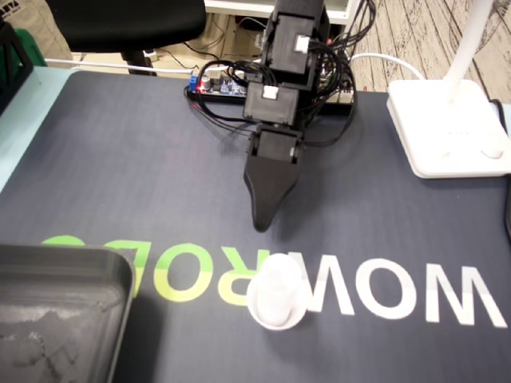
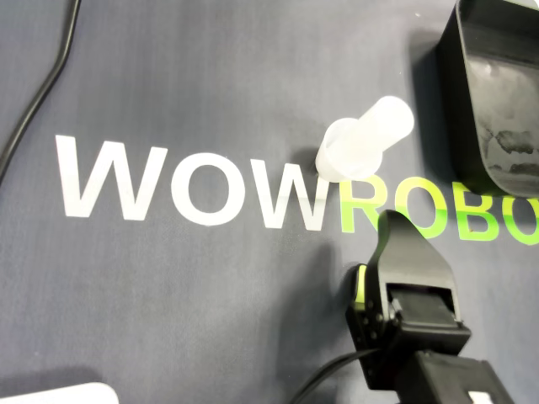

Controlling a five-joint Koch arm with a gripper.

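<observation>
1. Cup, white translucent plastic, stands wide end down on the lettering of the tabletop mat, just ahead of the fingers and apart from them.
2. Only one black tip shows, but the gripper is part open; nothing is held.
3. Judged light, thin-walled, slick and easily tipped. Grip the narrower upper body gently.

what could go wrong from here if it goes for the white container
1. The white container stands upright, tall and narrow. The gripper points at it with only one tip showing, so if the fingers are not spread wide enough, they could push it over instead of straddling it.
2. It looks round, so once tipped it may roll across the mat, away from the black tray.
</observation>
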